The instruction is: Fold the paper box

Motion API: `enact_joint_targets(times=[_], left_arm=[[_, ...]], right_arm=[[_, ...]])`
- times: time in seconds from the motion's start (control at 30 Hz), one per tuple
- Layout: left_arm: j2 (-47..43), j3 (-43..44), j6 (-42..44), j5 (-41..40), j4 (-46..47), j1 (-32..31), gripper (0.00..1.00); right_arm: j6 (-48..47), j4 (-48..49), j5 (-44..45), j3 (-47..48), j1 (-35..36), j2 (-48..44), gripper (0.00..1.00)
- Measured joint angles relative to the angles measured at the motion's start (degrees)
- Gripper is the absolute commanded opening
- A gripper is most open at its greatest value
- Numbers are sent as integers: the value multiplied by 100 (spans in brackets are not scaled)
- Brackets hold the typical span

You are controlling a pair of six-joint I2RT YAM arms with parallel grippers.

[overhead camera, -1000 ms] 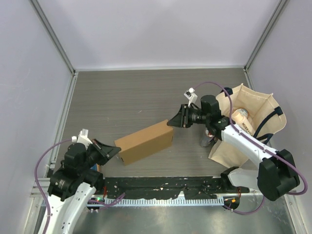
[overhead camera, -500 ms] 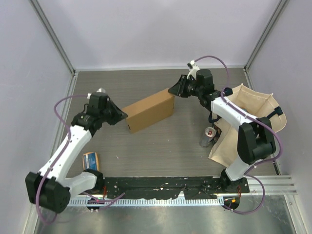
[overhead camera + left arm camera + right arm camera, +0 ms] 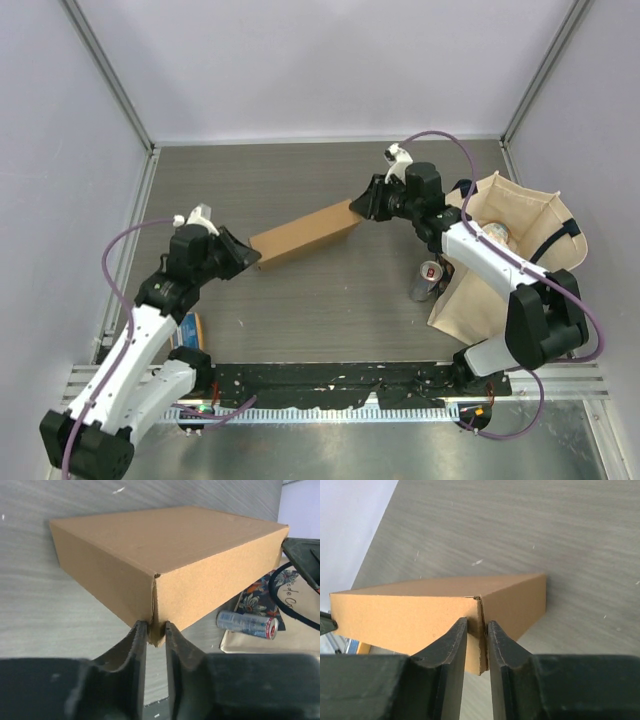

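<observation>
The grey wood-grain bench [image 3: 300, 180] fills the enclosure floor. At its right side a beige tote bag [image 3: 530, 215] with dark handles stands open.

The paper box [image 3: 305, 232], a shallow brown cardboard mailer folded shut, spans the middle of the bench, left of the bag and slanting from lower left to upper right. It looks tipped up on its long side; I cannot tell whether it touches the bench.

The left tool [image 3: 154, 630] is narrowed onto the box's near-left corner, one finger on each side of the cardboard edge. The right tool [image 3: 477, 630] pinches the opposite, far-right corner in the same way.

A small drink can [image 3: 428, 278] stands just beside the bag's left edge. An orange-and-blue packet [image 3: 187, 328] lies near the left arm's base.
</observation>
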Motion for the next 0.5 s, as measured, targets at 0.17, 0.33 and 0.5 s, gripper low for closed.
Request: enact_joint_targets(times=[0.17,0.33,0.5], left_arm=[[-883,-136,48,-9,-807,-13,77],[-1222,299,203,0,-1456,-13,81],[-1196,584,492,197,-1665,-13,81]], right_arm=[[-166,-682,-22,-278,299,-262,51],[-219,-1569,151,-472,463,-262,58],[-363,-2352,999,-44,999,-214,60]])
